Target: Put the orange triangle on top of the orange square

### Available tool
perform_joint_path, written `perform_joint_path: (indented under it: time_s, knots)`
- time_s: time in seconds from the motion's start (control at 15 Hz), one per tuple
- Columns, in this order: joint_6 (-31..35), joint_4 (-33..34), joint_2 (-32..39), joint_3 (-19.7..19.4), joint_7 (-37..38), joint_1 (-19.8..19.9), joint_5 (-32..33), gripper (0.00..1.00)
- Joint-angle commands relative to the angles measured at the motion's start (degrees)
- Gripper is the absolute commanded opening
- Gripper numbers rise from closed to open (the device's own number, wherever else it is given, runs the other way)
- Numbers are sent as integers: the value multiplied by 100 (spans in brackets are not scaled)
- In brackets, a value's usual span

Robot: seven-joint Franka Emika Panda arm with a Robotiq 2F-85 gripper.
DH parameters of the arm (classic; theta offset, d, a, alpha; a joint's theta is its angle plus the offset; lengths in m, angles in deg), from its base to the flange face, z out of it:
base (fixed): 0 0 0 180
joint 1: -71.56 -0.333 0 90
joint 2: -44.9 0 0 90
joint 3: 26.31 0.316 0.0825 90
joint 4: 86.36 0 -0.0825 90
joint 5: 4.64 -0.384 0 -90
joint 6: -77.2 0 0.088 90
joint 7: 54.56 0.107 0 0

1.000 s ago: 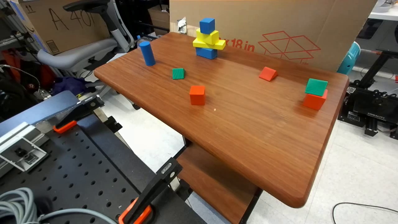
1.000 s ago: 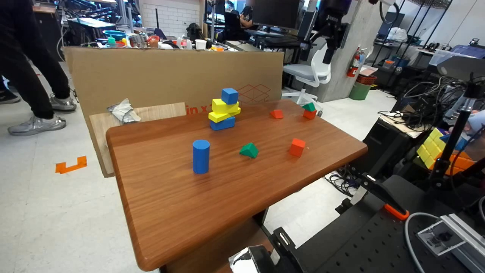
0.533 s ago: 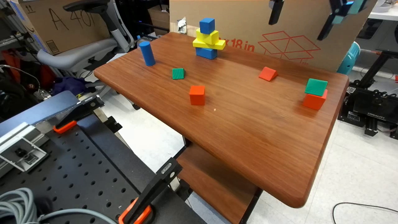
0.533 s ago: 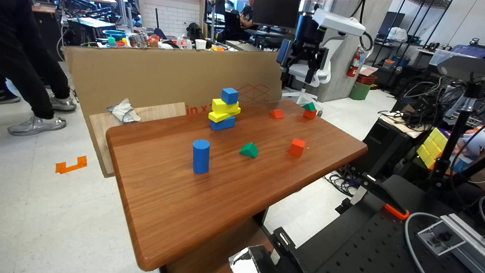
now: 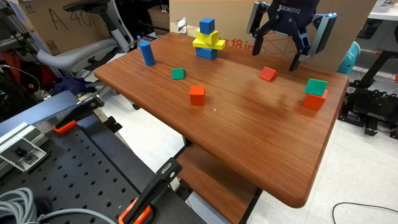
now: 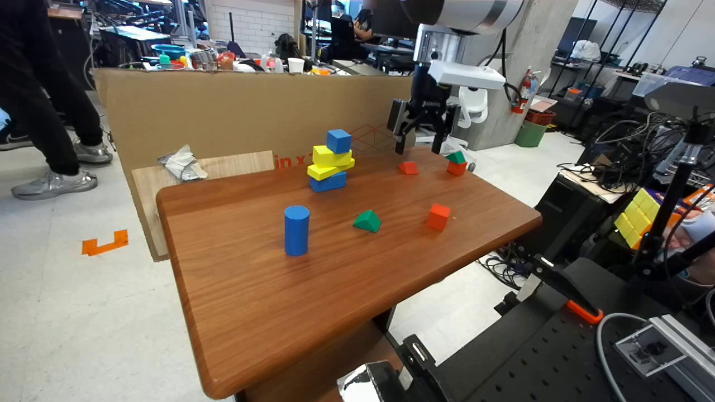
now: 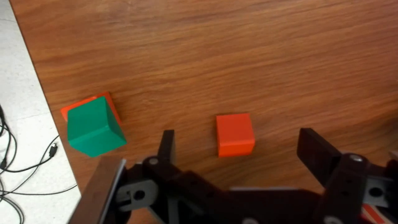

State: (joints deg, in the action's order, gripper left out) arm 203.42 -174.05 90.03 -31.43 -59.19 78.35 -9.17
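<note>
The orange triangle (image 5: 268, 74), a low orange-red wedge, lies on the table's far part in both exterior views (image 6: 408, 168). In the wrist view the triangle (image 7: 235, 130) lies between and beyond the fingertips. The orange square (image 5: 197, 95), an orange-red cube, stands nearer the table's long front edge; it also shows in an exterior view (image 6: 438, 217) and is out of the wrist view. My gripper (image 5: 275, 59) is open and empty, above the table and the triangle, apart from it; it also shows in an exterior view (image 6: 418, 148) and the wrist view (image 7: 238, 133).
A green block (image 5: 316, 86) rests on a wider orange-red block (image 5: 314, 101) beside the triangle, near the table's end. A blue and yellow stack (image 5: 207, 37), a blue cylinder (image 5: 147, 53) and a green wedge (image 5: 178, 73) stand elsewhere. A cardboard sheet (image 6: 251, 111) stands behind the table.
The arm has come down from above, bringing my open gripper into view and lower over the table near the triangle. The blocks on the table have not moved.
</note>
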Motion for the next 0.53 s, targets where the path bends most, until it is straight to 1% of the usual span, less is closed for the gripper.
perform_joint_path:
  time_s: [0.0,0.07,0.13,0.33,0.47]
  knots:
    - [-14,346,326,-16,256,-84,268,74]
    - [-24,388,374,-24,290,-108,319,73]
    - [-35,432,416,-30,305,-127,355,69]
    - [-66,507,486,-21,328,-168,467,43]
    - [-13,438,450,-23,297,-189,523,30]
